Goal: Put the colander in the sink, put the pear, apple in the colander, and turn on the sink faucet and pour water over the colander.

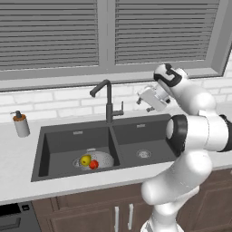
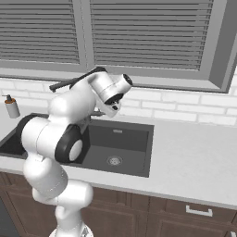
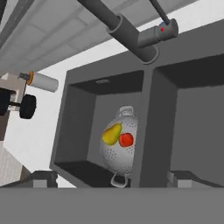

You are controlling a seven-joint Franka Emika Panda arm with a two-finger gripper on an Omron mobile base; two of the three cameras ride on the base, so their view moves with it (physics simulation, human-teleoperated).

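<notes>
Hovering my gripper just right of the sink faucet, jaws spread wide and holding nothing. Colander sits in the left basin of the sink, with pear and apple touching inside it.

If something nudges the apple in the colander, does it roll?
Probably: the apple looks round and smooth. It likely won't go far, since the pear touches one side and the colander walls curve up around it.
</notes>
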